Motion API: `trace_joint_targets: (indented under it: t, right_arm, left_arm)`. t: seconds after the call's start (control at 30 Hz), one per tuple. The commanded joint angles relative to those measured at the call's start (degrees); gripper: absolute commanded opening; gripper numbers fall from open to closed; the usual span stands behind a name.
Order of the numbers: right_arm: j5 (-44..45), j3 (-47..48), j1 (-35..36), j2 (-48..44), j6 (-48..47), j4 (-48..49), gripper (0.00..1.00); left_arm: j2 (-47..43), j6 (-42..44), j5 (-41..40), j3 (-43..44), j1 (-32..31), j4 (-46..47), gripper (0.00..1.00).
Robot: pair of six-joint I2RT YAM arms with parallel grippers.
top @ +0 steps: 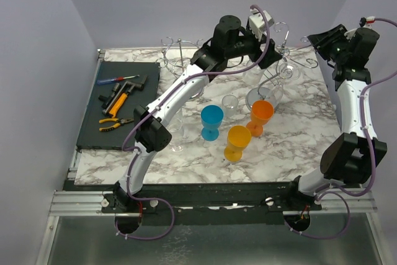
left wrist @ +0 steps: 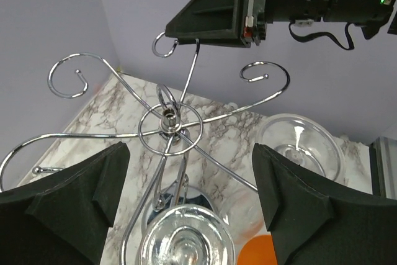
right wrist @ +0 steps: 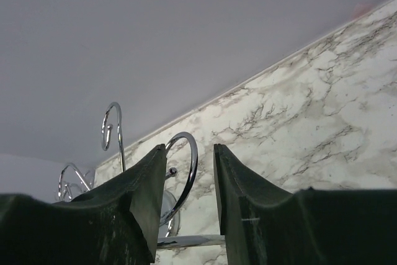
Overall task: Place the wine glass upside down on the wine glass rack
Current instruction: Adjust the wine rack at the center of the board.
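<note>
The chrome wine glass rack (top: 280, 60) stands at the back right of the table, its hub (left wrist: 169, 122) in the left wrist view. A clear wine glass (top: 263, 95) hangs upside down on one of its arms, round foot (left wrist: 186, 240) uppermost. My left gripper (left wrist: 189, 203) is open just above that foot, one finger on each side and neither touching. A second clear glass (left wrist: 301, 147) hangs on the arm beside it. My right gripper (right wrist: 189, 200) is open with a narrow gap, by the rack's curled arm end (right wrist: 189, 159), holding nothing.
Blue (top: 211, 121), orange (top: 260, 116) and yellow (top: 237, 142) glasses and a small clear one (top: 230, 102) stand upright mid-table. A second wire rack (top: 177, 54) is at the back. Tools lie on a dark mat (top: 118, 103) at left. Walls close in behind and on both sides.
</note>
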Motion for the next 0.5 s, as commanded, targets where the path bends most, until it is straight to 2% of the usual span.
trace_joint_targets:
  t: [0.0,0.13,0.3,0.47]
  right_arm:
    - [-1.8,-1.8,0.2,-0.2,0.5,3.1,0.41]
    - [-2.1,-2.9,0.2,-0.6,0.9,4.0,0.36]
    - [-2.7,-4.3,0.2,-1.1,1.2,4.8,0.23]
    - [-2.2,-5.3,0.2,-2.3,0.9,4.8,0.19]
  left_arm:
    - [2.0,-2.9,-4.4,3.1,-0.6,7.4,0.87]
    - [3.3,-4.9,-2.3,4.0,-0.5,9.4,0.86]
    - [4.8,-4.7,-2.0,4.6,-1.1,11.1,0.81]
    - [6.3,-2.1,-2.9,5.0,-2.3,11.2,0.74]
